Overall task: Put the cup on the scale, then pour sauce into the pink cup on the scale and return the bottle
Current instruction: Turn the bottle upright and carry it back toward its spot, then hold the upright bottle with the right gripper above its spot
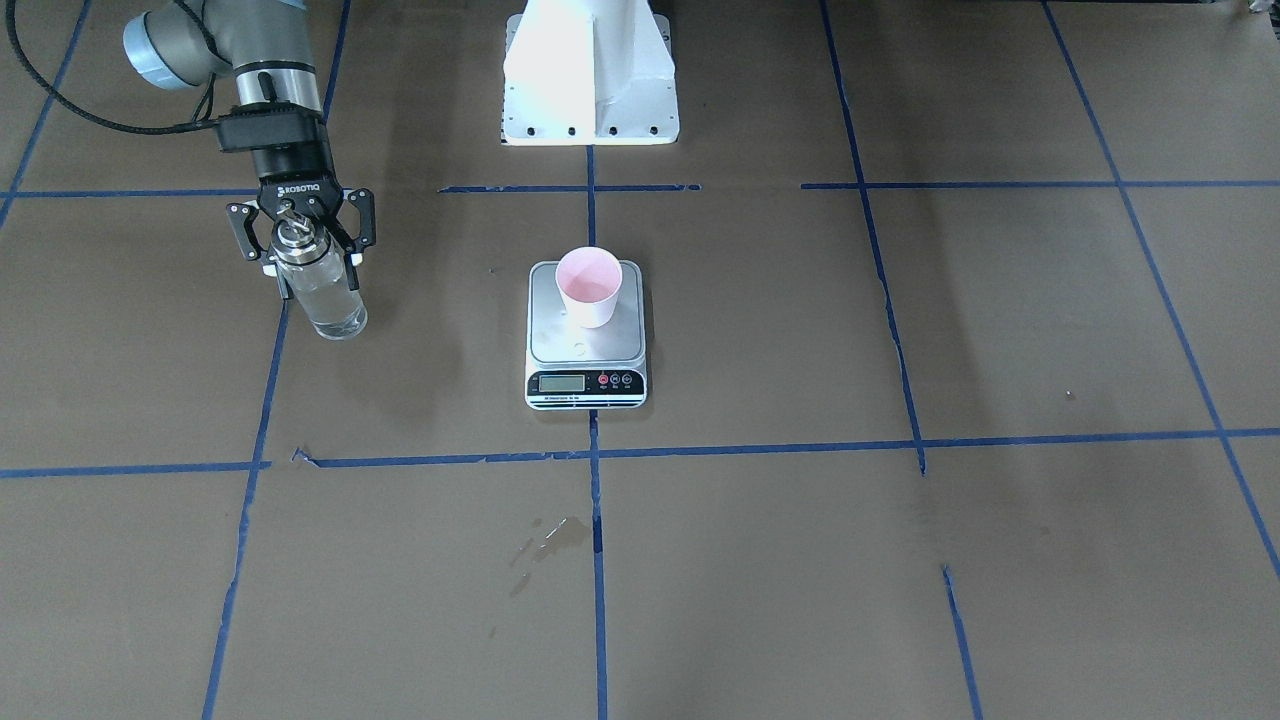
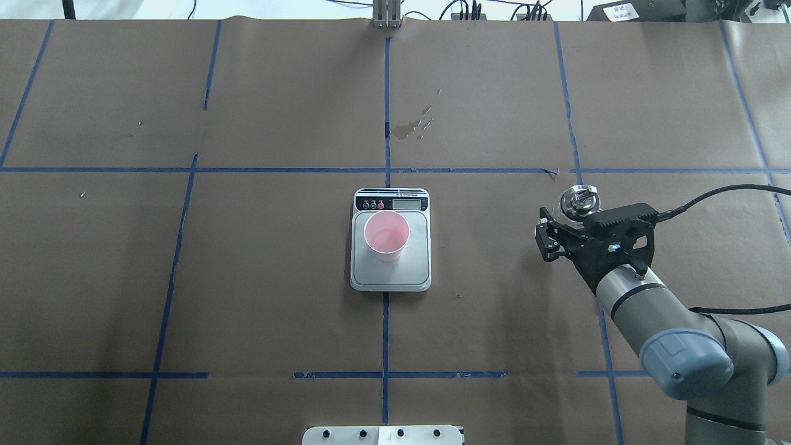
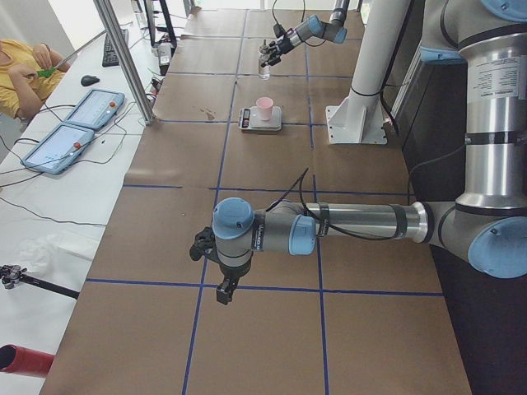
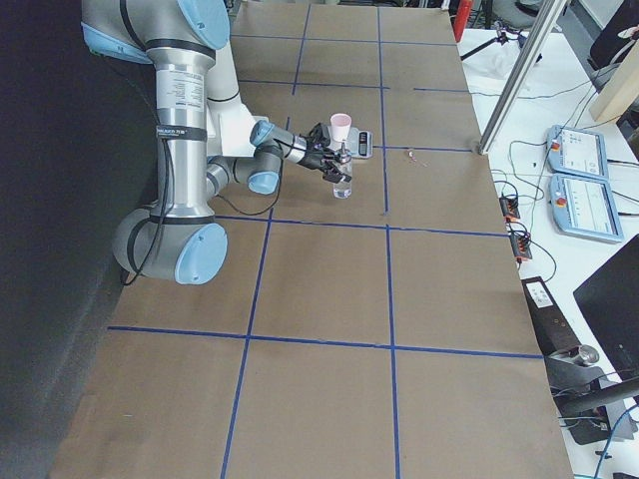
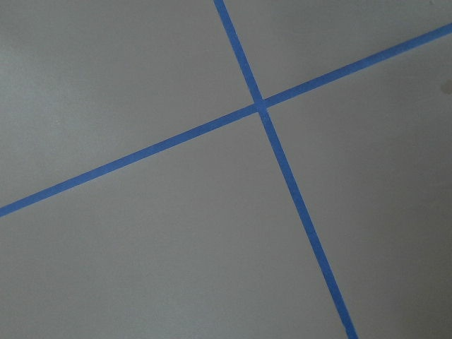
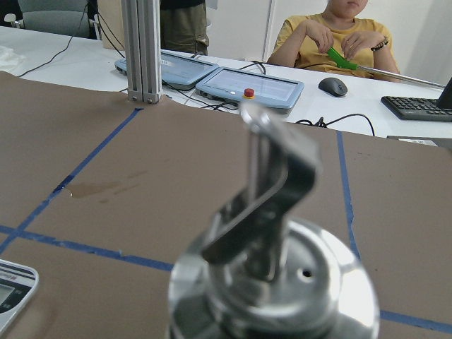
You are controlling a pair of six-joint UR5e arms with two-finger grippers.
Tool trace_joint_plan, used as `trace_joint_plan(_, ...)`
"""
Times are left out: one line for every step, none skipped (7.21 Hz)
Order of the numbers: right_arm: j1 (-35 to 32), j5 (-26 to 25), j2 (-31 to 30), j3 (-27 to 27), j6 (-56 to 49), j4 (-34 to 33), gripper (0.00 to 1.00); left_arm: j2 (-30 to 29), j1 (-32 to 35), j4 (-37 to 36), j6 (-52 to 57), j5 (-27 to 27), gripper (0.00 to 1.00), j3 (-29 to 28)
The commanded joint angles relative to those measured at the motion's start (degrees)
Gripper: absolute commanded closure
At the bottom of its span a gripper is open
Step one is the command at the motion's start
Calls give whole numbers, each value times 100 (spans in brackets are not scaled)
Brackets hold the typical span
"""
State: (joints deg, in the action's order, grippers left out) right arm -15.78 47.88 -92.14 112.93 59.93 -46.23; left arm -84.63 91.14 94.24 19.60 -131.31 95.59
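Right gripper (image 1: 312, 268): fingers either side of the bottle (image 1: 325, 295); they clamp it.
Bottle: upright, well apart from the scale (image 1: 586, 345).
Cup (image 1: 590, 285): upright on scale plate.
Left gripper (image 3: 224, 290): fingers open.

Robotics lab — long table (image 2: 278, 278) papered brown, gridded in blue tape (image 2: 385, 334), teach pendants (image 6: 248, 86), aluminium post (image 6: 141, 49), keyboard (image 6: 417, 109), mouse (image 6: 332, 86) — seated operator (image 6: 339, 35) alongside.
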Motion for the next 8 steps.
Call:
trace_joint_plan(-13,2,-198,-104,45,220,100,-9,0,-2,0,0,0,3)
trace_joint_plan(-22,2,-330,-104,202,229,100,-9,0,-2,0,0,0,3)
trace_joint_plan(-13,2,-392,-122,229,229,99,-18,0,6,0,0,0,-6)
trace_joint_plan(-13,2,-401,-148,238,220,97,-18,0,-2,0,0,0,-6)
trace_joint_plan(-4,2,-410,-192,317,220,93,-18,0,6,0,0,0,-23)
trace_joint_plan(-4,2,-410,-288,413,229,89,-18,0,7,0,0,0,-15)
trace_joint_plan(-4,2,-410,-315,423,229,88,-18,0,-2,0,0,0,-23)
trace_joint_plan(4,2,-410,-324,423,229,85,-18,0,6,0,0,0,-32)
